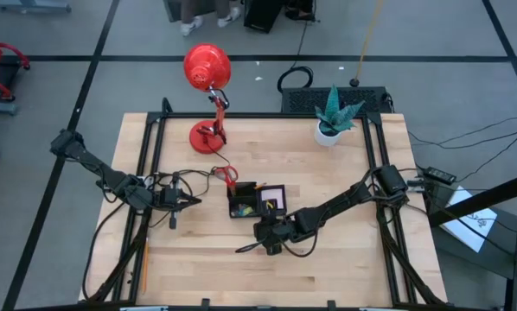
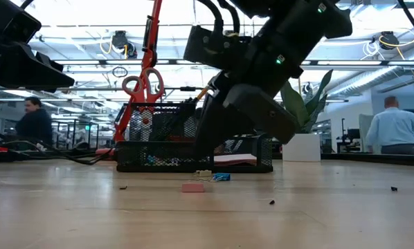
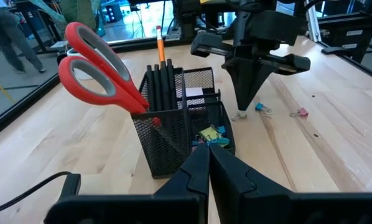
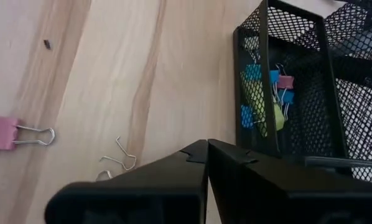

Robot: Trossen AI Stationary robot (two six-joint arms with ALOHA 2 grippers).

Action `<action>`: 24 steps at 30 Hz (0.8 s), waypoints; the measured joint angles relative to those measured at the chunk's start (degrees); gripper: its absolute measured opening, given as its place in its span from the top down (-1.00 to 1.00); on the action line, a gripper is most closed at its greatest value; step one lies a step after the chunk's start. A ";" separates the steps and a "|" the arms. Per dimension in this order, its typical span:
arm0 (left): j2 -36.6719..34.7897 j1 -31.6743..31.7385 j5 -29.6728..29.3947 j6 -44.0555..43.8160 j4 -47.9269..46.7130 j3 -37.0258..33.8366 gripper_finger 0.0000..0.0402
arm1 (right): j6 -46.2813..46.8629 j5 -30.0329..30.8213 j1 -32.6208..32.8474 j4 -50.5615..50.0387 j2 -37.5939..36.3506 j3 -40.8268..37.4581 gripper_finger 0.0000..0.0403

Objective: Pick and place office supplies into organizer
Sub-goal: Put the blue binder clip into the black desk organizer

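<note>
No readable text, labels, brand marks or numbers anywhere, except a few partial letters behind the organizer's mesh. Nothing legible on the organizer, the scissors, the arms, or the surface.

Pale wood table, smooth, with soft grain lines. Black wire-mesh organizer, matt metal. Shiny red plastic handles on scissors. Pink clip with thin bright wire arms. Glossy red lamp. Matt black plastic on both grippers.
</note>
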 joint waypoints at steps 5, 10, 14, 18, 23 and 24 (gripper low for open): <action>0.00 0.02 -0.02 0.00 -0.02 0.00 0.90 | 1.44 -1.61 0.00 0.26 0.00 -1.66 1.00; 0.00 0.02 -0.02 0.01 -0.02 0.00 0.90 | 4.98 -4.75 -0.12 4.11 -0.25 -4.61 1.00; 0.00 0.02 -0.02 0.04 -0.02 0.00 0.91 | 7.68 -6.90 0.53 5.16 -0.33 -5.53 1.00; 0.00 0.02 -0.02 0.04 -0.02 0.00 0.90 | 10.13 -9.86 2.38 5.48 -0.33 -5.55 1.00; 0.00 0.02 -0.04 0.02 0.00 0.00 0.90 | 12.66 -12.49 4.62 5.41 -0.30 -5.57 1.00; 0.00 0.02 -0.04 0.02 0.02 0.00 0.90 | 12.91 -12.43 4.99 5.46 -0.28 -5.57 1.00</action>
